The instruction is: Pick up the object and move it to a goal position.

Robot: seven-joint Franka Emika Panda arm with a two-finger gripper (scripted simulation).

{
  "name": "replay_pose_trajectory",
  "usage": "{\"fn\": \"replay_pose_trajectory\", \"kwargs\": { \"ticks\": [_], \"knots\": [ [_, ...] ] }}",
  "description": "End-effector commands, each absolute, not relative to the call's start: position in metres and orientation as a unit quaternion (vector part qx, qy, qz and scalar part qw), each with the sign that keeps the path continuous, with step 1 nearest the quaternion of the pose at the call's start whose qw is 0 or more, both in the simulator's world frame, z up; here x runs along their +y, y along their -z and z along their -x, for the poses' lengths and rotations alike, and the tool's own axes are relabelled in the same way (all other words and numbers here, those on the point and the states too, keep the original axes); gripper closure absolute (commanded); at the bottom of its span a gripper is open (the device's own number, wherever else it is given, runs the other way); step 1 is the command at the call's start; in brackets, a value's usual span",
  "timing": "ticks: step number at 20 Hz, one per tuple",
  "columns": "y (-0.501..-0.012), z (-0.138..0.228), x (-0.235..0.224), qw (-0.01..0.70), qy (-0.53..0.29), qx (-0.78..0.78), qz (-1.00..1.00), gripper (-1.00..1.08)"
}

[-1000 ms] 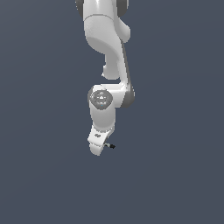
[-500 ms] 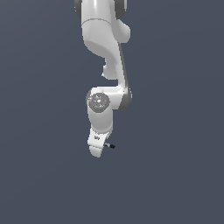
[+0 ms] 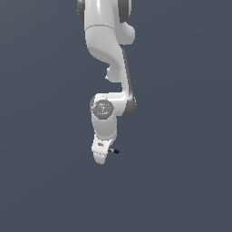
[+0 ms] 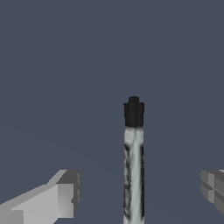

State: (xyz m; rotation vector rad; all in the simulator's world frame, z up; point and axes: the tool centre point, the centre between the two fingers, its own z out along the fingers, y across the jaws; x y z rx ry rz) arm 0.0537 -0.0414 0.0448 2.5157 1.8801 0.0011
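1. Reaching down over a plain dark grey surface, the white arm (image 3: 108,68) shows no bench edge or corner to place it by.
2. Its gripper (image 4: 139,192) stands wide, fingers (image 4: 59,197) apart and clear of the pen.
3. The pen (image 4: 133,175), grey-shafted and black-capped, lies between them.

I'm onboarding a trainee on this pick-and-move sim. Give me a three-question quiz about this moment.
1. True or false: the fingers are clamped on the pen-like stick.
2. Which end of the stick points away from the wrist camera? A) black cap B) grey shaft C) a red tip
3. Fill in: in the exterior view, the stick pokes out on that view's ____ side of the gripper.

Key: 1 false, there are gaps on both sides; 2 A; 3 right.
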Motion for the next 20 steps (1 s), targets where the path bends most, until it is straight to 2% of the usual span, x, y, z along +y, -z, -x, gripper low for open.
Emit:
{"fn": "replay_pose_trajectory", "kwargs": {
  "ticks": [1,10,11,20],
  "knots": [
    [-0.032,-0.053,-0.041,0.000,0.000,0.599,-0.801,-0.92],
    [-0.010,-0.054,-0.041,0.000,0.000,0.600,-0.800,-0.92],
    [-0.010,-0.054,-0.041,0.000,0.000,0.600,-0.800,1.08],
    [-0.010,-0.054,-0.041,0.000,0.000,0.600,-0.800,1.08]
  ]
}}
